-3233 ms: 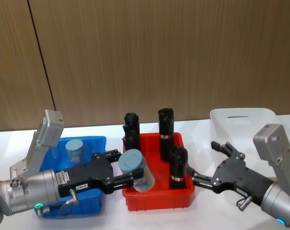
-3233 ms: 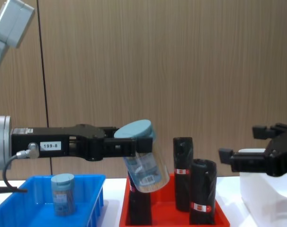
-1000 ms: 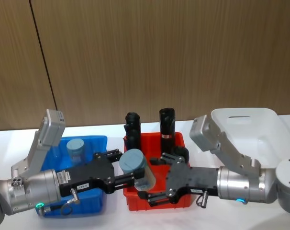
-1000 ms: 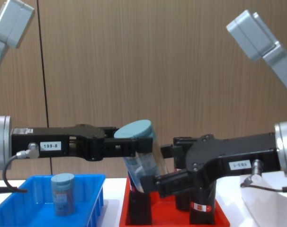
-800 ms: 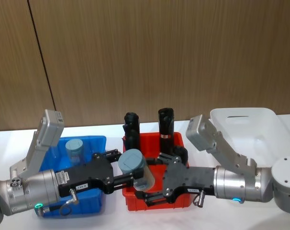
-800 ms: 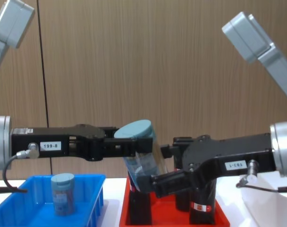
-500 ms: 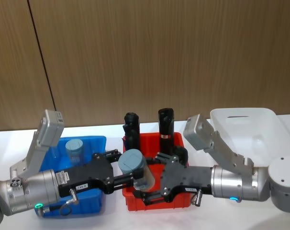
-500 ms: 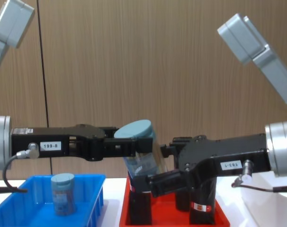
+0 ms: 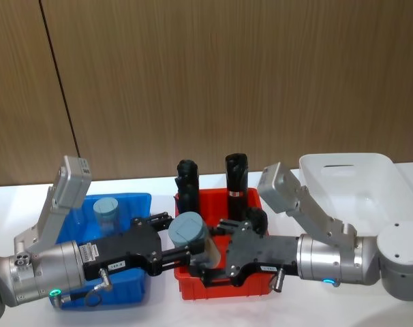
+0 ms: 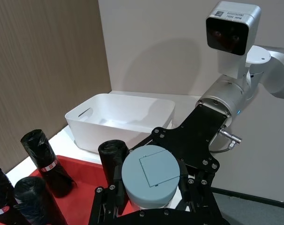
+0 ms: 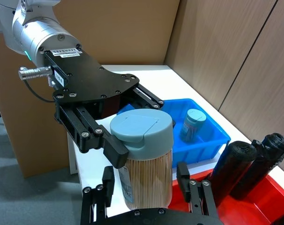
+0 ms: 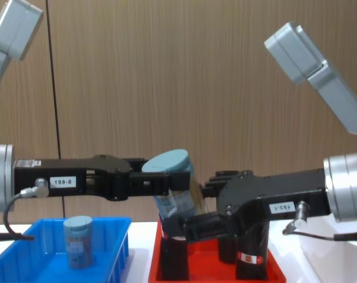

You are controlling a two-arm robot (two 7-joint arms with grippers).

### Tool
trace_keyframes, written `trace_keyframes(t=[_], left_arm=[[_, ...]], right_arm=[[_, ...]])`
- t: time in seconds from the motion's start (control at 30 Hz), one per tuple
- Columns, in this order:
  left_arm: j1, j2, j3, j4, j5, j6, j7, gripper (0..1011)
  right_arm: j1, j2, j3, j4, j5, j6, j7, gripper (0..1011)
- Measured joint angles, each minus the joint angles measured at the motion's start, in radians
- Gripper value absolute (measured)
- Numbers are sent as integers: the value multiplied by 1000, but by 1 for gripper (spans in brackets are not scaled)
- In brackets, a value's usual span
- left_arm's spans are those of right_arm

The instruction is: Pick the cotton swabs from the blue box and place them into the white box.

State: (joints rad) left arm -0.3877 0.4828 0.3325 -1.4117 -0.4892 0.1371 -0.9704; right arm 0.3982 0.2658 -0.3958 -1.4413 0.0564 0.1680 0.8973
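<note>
- A white table (image 9: 9, 204) stands against a brown wood-panel wall (image 9: 227, 82). On it, from the robot's left to its right, are the blue box (image 9: 135, 204), a red tray (image 9: 227, 293) and the white box (image 9: 370, 177).
- The left wrist view, looking the other way, takes in a plain pale wall and a strip of grey floor.
- The left gripper (image 9: 176, 240) reaches out level above the red tray's near left corner. It is clamped on a jar of cotton swabs (image 9: 193, 238), held off the table and tilted, lid towards the robot.
- The right gripper (image 9: 210, 251) comes in from the other side with its jaws spread, one finger on each side of the same jar. The right wrist view shows a thin gap at each finger.
- A second jar (image 9: 107, 210) stands upright in the blue box.
- Black rolls (image 9: 235, 180) stand in the red tray.
- In the chest view the right gripper covers the held jar's lower half, and the white box is cut off at the frame's edge.
- In the head view the two grippers hide much of the tray's floor (and part of the nearest roll).
- The right wrist view shows the pale sticks packed inside the held jar, where the left wrist view gives mostly its round grey-blue lid.
- The white box's oval handle cut-out shows in the left wrist view.
</note>
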Motion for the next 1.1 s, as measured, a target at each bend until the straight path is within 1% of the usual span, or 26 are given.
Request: trace_keyframes(t=[0.03,0.1,0.13,0.2,0.27,0.47,0.57,0.6,0.73,0.8,0.83,0.9,1.1], left_arm=[[0,0,0,0,0,0,0,660],[0,0,0,0,0,0,0,660],[0,0,0,0,0,0,0,660],[0,0,0,0,0,0,0,660],[0,0,0,0,0,0,0,660],[0,0,0,0,0,0,0,665],[0,0,0,0,0,0,0,726],[0,0,0,0,0,0,0,780],[0,0,0,0,0,0,0,851],[0,0,0,0,0,0,0,918],[0,0,0,0,0,0,0,929],[0,0,0,0,0,0,0,992],[0,0,0,0,0,0,0,1004]], right_arm=[[1,0,-1,1,0,0,0,815],[1,0,-2,2,1,-2,0,786],[2,0,-3,4,1,-3,0,732],[3,0,-4,5,2,-4,-1,667],[4,0,-5,6,2,-5,-1,636],[6,1,-10,8,6,-7,-2,629],[6,1,-13,8,8,-9,-2,629],[6,2,-14,9,8,-9,-2,629],[6,3,-16,9,9,-11,-3,629],[6,5,-16,9,10,-12,-6,629],[6,6,-17,9,10,-12,-7,629],[6,8,-17,9,13,-14,-9,629],[2,19,-15,10,18,-17,-20,629]])
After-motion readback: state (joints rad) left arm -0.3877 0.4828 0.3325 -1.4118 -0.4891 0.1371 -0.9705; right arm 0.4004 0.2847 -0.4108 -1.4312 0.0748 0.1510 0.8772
